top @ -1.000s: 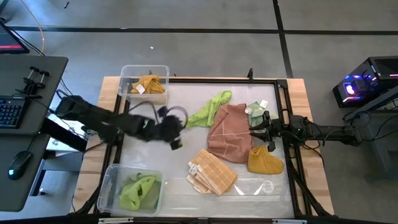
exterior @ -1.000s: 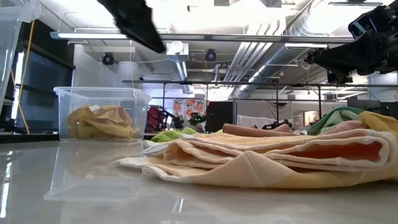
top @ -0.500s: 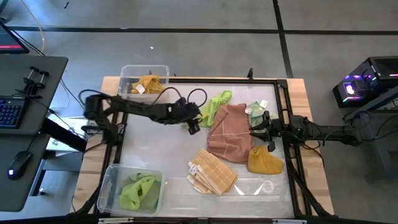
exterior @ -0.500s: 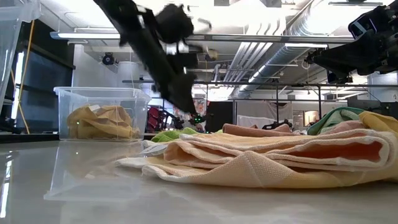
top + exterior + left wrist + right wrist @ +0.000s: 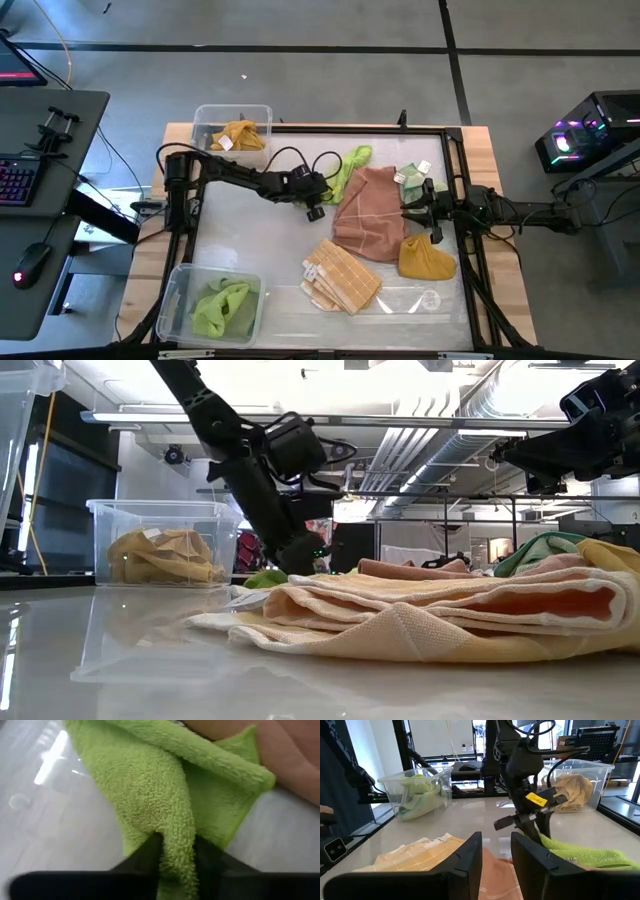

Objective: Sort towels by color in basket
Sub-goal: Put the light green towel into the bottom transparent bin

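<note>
Now my left gripper (image 5: 318, 204) sits at the lime towel (image 5: 344, 172).
Through the left wrist view I see its jaws apart with a fold of that towel between them, not yet pinched. It lies mid-worktop (image 5: 250, 240), touching the pink-brown towel (image 5: 370, 212). My right gripper (image 5: 412, 211) hangs over that pink-brown towel's far edge, jaws parted, holding nothing.
</note>
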{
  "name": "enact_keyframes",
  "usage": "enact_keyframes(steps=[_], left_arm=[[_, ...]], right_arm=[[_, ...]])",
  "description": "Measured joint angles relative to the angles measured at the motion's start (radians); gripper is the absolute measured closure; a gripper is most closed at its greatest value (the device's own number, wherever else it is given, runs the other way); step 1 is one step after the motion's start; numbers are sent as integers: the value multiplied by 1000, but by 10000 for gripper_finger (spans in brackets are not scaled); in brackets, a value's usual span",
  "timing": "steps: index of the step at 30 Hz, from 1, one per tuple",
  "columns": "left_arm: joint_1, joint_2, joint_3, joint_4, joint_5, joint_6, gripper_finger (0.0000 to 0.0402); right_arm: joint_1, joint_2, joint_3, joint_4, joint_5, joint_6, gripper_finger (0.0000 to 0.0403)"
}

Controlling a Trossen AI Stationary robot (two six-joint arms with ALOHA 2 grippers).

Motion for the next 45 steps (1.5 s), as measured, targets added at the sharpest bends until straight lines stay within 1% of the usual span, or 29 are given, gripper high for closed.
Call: enact_keyframes(steps=[2, 3, 5, 8, 10, 14, 15, 17, 20, 23, 26, 30, 34, 37, 39, 42, 45], left_arm=[[-15, -18, -2, -23, -6, 22, 383], [-27, -34, -4, -37, -16, 26, 390], [-56, -77, -5, -69, -76, 47, 388], [-120, -185, -4, -131, -215, 91, 394], [-177, -269, -2, -163, -290, 134, 398], [-311, -448, 28, -167, -399, 237, 397], [-350, -488, 36, -164, -414, 274, 398], [-429, -553, 54, -159, -411, 377, 399], [-560, -620, 91, -169, -401, 511, 400], [-692, -650, 169, -225, -399, 513, 400], [-821, -650, 268, -330, -399, 422, 400], [-971, -636, 392, -418, -403, 281, 401], [-1114, -636, 479, -533, -459, 84, 401], [-1215, -635, 506, -623, -493, -131, 401], [-1268, -634, 506, -652, -494, -293, 401], [-1326, -616, 497, -704, -495, -524, 401], [-1367, -588, 496, -814, -496, -740, 401]], right_arm=[[0, 0, 0, 0, 0, 0, 305], [0, 0, 0, 0, 0, 0, 305], [0, 0, 0, 0, 0, 0, 305], [0, 0, 0, 0, 0, 0, 305], [0, 0, 0, 0, 0, 0, 305], [0, 0, 0, 0, 0, 0, 305], [0, 0, 0, 0, 0, 0, 305], [0, 0, 0, 0, 0, 0, 305], [0, 0, 0, 0, 0, 0, 305], [0, 0, 0, 0, 0, 0, 305], [0, 0, 0, 0, 0, 0, 305], [0, 0, 0, 0, 0, 0, 305], [0, 0, 0, 0, 0, 0, 305], [0, 0, 0, 0, 0, 0, 305], [0, 0, 0, 0, 0, 0, 305], [0, 0, 0, 0, 0, 0, 305], [0, 0, 0, 0, 0, 0, 305]])
